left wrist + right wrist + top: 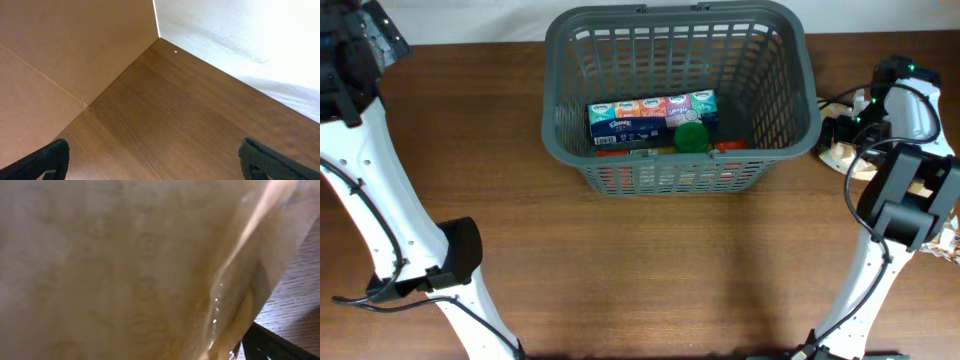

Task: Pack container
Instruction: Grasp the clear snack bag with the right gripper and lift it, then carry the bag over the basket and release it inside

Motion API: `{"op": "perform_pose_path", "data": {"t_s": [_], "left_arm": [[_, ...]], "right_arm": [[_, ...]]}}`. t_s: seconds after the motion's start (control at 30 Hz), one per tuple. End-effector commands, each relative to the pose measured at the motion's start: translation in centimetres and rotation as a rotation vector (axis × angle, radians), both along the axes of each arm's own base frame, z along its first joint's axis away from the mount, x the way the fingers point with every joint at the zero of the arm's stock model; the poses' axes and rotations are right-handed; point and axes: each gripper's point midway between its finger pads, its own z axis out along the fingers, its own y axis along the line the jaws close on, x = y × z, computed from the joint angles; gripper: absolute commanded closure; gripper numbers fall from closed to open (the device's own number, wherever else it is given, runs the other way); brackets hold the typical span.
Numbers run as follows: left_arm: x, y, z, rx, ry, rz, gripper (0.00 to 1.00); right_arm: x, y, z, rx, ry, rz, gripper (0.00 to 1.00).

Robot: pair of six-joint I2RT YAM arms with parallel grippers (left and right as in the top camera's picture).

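The container stands far-centre on the counter, a tissue pack inside. Right of it the right pincer crowds a tan packet; whether clamped, I cannot tell. The left pincer gapes apart. Grip firmly, then lift well above the wall.

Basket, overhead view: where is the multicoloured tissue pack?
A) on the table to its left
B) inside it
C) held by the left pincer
B: the tissue pack lies inside the basket, next to a green round item.
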Motion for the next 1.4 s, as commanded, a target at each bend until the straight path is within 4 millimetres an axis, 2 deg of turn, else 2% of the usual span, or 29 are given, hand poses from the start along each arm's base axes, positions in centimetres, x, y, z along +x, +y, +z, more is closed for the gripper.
{"op": "perform_pose_path", "data": {"t_s": [0.0, 0.03, 0.17, 0.27, 0.4, 0.5, 0.57, 0.6, 0.63, 0.7, 0.77, 0.83, 0.9, 0.93, 0.97, 1.0, 1.03, 1.1, 1.13, 1.17, 1.2, 1.27, 1.37], "left_arm": [[0.0, 0.2, -0.1, -0.008, -0.005, 0.012, 0.01], [0.0, 0.2, -0.1, -0.008, -0.005, 0.012, 0.01], [0.0, 0.2, -0.1, -0.008, -0.005, 0.012, 0.01], [0.0, 0.2, -0.1, -0.008, -0.005, 0.012, 0.01], [0.0, 0.2, -0.1, -0.008, -0.005, 0.012, 0.01], [0.0, 0.2, -0.1, -0.008, -0.005, 0.012, 0.01], [0.0, 0.2, -0.1, -0.008, -0.005, 0.012, 0.01], [0.0, 0.2, -0.1, -0.008, -0.005, 0.012, 0.01], [0.0, 0.2, -0.1, -0.008, -0.005, 0.012, 0.01], [0.0, 0.2, -0.1, -0.008, -0.005, 0.012, 0.01], [0.0, 0.2, -0.1, -0.008, -0.005, 0.012, 0.01], [0.0, 0.2, -0.1, -0.008, -0.005, 0.012, 0.01], [0.0, 0.2, -0.1, -0.008, -0.005, 0.012, 0.01], [0.0, 0.2, -0.1, -0.008, -0.005, 0.012, 0.01], [0.0, 0.2, -0.1, -0.008, -0.005, 0.012, 0.01], [0.0, 0.2, -0.1, -0.008, -0.005, 0.012, 0.01], [0.0, 0.2, -0.1, -0.008, -0.005, 0.012, 0.01], [0.0, 0.2, -0.1, -0.008, -0.005, 0.012, 0.01], [0.0, 0.2, -0.1, -0.008, -0.005, 0.012, 0.01], [0.0, 0.2, -0.1, -0.008, -0.005, 0.012, 0.01], [0.0, 0.2, -0.1, -0.008, -0.005, 0.012, 0.01], [0.0, 0.2, -0.1, -0.008, -0.005, 0.012, 0.01], [0.0, 0.2, -0.1, -0.008, -0.005, 0.012, 0.01]], "right_arm": [[-1.5, 1.1, -2.7, 0.055, 0.06, 0.001, 0.35], [-1.5, 1.1, -2.7, 0.056, 0.059, 0.0, 0.96], [-1.3, 1.8, -2.6, 0.094, 0.047, -0.004, 0.96], [-0.9, 2.0, -1.6, 0.109, 0.021, -0.005, 0.96], [0.8, 1.5, 2.7, 0.073, -0.081, 0.0, 0.96], [2.2, 0.9, 8.4, 0.03, -0.195, 0.003, 0.96], [2.8, 0.7, 13.7, -0.009, -0.297, 0.008, 0.96], [3.0, 0.6, 15.6, -0.024, -0.335, 0.01, 0.96], [3.0, 0.6, 18.9, -0.049, -0.4, 0.013, 0.96], [2.8, 0.6, 23.3, -0.087, -0.489, 0.017, 0.96], [1.8, 1.1, 29.4, -0.132, -0.611, 0.024, 0.96], [0.9, 2.0, 33.4, -0.162, -0.699, 0.04, 0.96], [-0.3, 3.7, 37.2, -0.184, -0.787, 0.069, 0.96], [-1.0, 5.4, 39.0, -0.187, -0.832, 0.102, 0.96], [-1.5, 7.0, 40.2, -0.183, -0.862, 0.139, 0.96], [-1.7, 8.0, 40.7, -0.18, -0.873, 0.167, 0.96], [-1.9, 9.9, 41.2, -0.174, -0.886, 0.223, 0.96], [-2.2, 12.9, 41.4, -0.152, -0.889, 0.309, 0.96], [-2.3, 15.3, 41.2, -0.126, -0.881, 0.366, 0.96], [-2.4, 16.6, 41.0, -0.11, -0.874, 0.395, 0.96], [-2.8, 20.0, 40.4, -0.073, -0.856, 0.48, 0.96], [-3.1, 22.8, 40.0, -0.087, -0.84, 0.554, 0.96], [-3.3, 25.1, 39.5, -0.129, -0.826, 0.609, 0.96]]}}
